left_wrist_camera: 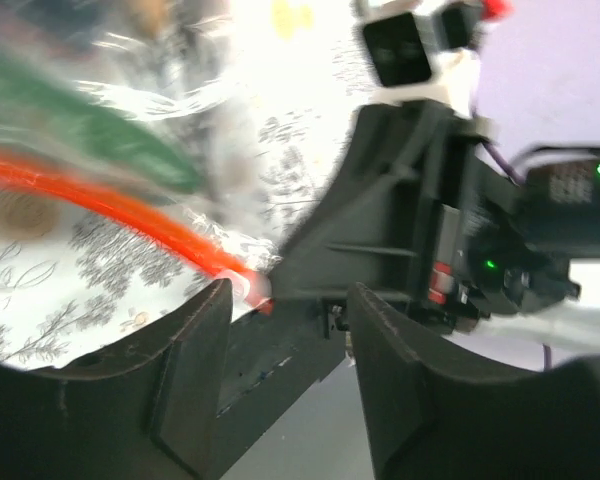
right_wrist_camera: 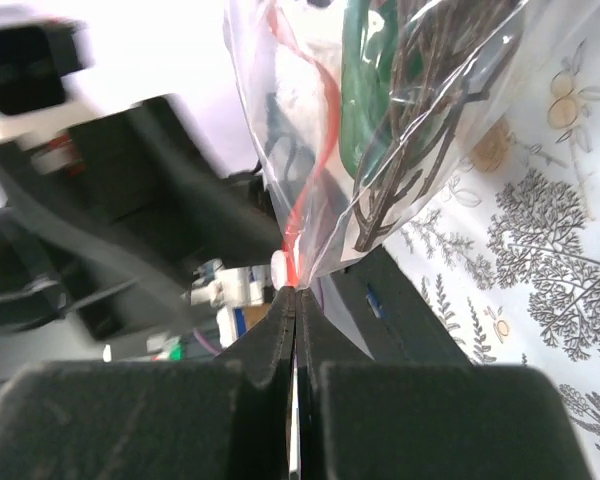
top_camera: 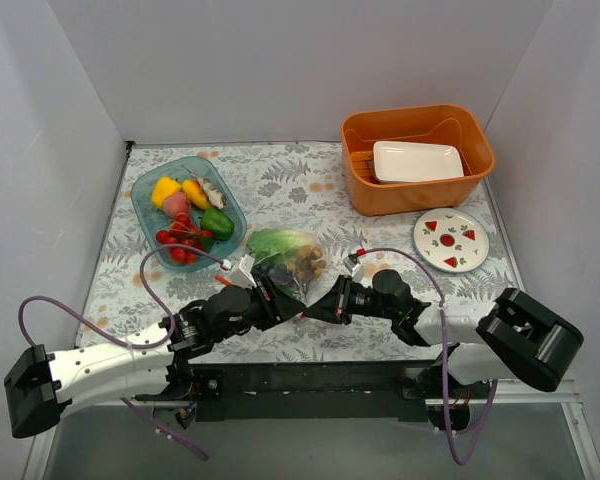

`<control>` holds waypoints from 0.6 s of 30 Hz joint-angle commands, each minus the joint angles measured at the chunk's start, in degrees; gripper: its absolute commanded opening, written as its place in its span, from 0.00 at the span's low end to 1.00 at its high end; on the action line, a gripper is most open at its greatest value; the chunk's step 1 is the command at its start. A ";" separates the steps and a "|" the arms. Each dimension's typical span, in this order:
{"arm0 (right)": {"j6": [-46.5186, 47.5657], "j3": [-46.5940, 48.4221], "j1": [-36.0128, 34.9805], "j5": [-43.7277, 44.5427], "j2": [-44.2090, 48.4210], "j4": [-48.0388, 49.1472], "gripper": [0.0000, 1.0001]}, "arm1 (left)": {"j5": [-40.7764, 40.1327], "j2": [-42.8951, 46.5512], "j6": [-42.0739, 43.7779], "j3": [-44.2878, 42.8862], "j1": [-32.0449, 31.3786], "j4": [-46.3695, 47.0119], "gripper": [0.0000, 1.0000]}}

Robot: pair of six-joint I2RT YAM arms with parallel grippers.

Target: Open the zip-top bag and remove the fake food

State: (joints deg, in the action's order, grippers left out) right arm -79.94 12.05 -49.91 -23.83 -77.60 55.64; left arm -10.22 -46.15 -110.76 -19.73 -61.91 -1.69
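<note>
Glossy, crinkly clear plastic zip-top bag [right_wrist_camera: 380, 150].

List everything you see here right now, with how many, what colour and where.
zip-top bag: one, clear with a red-orange zip strip, centre
lettuce: one, light green, inside the bag
cucumber: one, dark green, inside the bag
brown pieces: one cluster, brown, inside the bag
tray: one, clear teal, far left
yellow pepper: at least one, yellow, in the tray
cherry tomatoes: a bunch, red, in the tray
green pepper: one, glossy green, in the tray
basket: one, orange, far right
dish: one, white, in the basket
plate: one, white with red wedges, beside the basket, nearer the arms
left end effector: one, black, open, at the zip strip's end
right end effector: one, black, shut on the bag's edge
</note>
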 commanded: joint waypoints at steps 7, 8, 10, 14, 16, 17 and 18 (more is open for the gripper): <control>12.26 14.57 1.04 9.86 11.24 -40.15 0.01 | -1.64 4.15 39.11 -14.54 -0.67 -9.90 0.53; 12.27 15.01 1.48 9.86 11.59 -41.91 0.01 | -2.08 3.27 41.83 -16.29 -0.67 -10.34 0.48; 12.27 16.24 2.09 9.69 12.12 -44.11 0.01 | -4.97 1.78 48.84 -17.19 -1.02 -10.53 0.46; 12.88 17.91 4.81 10.04 13.70 -50.27 0.01 | -8.41 2.99 60.38 -13.25 -3.48 -2.11 0.52; 12.97 19.75 5.96 8.99 13.71 -53.51 0.01 | -9.81 2.65 64.94 -10.52 -4.62 4.47 0.52; 13.14 20.72 6.66 8.20 13.01 -55.01 0.01 | -10.26 2.04 66.71 -9.73 -5.06 6.25 0.50; 13.32 22.03 6.93 8.02 12.57 -57.28 0.01 | -11.83 1.25 67.60 -8.33 -6.37 9.05 0.45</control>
State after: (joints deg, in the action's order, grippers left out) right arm -68.31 28.49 -44.84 -15.22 -65.08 7.09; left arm -16.56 -43.86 -56.23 -31.73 -65.69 -3.18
